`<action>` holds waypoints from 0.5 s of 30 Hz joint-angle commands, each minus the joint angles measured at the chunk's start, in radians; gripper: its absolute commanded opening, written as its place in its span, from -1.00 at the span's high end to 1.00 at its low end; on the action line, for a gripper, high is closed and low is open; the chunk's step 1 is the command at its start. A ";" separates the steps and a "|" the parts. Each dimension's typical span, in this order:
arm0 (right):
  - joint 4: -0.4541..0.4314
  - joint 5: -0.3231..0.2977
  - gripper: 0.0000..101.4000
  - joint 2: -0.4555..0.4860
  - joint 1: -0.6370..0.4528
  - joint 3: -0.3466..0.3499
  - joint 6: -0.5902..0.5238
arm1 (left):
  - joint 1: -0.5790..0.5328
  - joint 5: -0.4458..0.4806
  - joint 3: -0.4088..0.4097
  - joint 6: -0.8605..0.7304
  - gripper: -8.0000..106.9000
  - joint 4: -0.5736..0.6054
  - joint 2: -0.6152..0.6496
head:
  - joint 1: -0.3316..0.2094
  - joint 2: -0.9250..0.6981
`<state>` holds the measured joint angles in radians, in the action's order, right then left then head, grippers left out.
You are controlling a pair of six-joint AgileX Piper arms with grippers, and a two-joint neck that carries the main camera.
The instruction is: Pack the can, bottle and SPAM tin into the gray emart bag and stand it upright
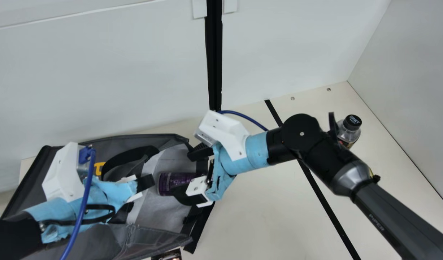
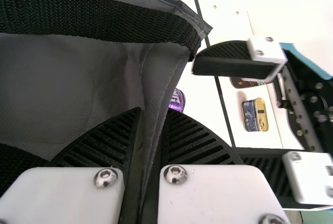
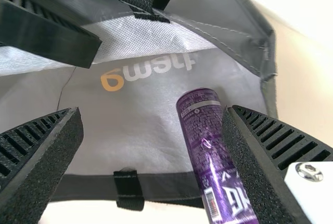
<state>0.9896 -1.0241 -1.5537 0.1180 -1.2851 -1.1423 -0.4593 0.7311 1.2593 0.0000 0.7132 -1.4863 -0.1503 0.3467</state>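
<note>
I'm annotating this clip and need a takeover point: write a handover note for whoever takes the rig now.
Left gripper: closed on an edge of the gray fabric emart bag.
Right gripper: open at the bag, purple can by one finger.
Black-capped clear bottle and blue-and-yellow metal tin: on the table, outside the bag.
Done: bag held; no packing confirmed.
Left: pack can, bottle and tin; stand the bag, now lying down, upright.

can [image 3: 200,125]: glossy metal | bag [image 3: 135,135]: matt cloth | strap [image 2: 93,17]: rough webbing | table [image 1: 264,220]: smooth
</note>
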 commanded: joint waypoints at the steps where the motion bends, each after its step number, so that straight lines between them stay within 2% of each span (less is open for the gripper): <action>1: 0.000 -0.009 -0.87 0.007 -0.020 -0.003 -0.003 | 0.000 0.000 0.000 0.000 1.00 0.000 0.000 | -0.024 0.002; 15: -0.030 -0.101 -0.87 0.045 -0.176 -0.050 -0.017 | 0.000 0.000 0.000 0.000 1.00 0.000 0.000 | -0.024 0.002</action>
<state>0.9636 -1.1194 -1.5094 -0.0452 -1.3319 -1.1598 -0.4593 0.7311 1.2593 0.0000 0.7132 -1.4863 -0.1519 0.3482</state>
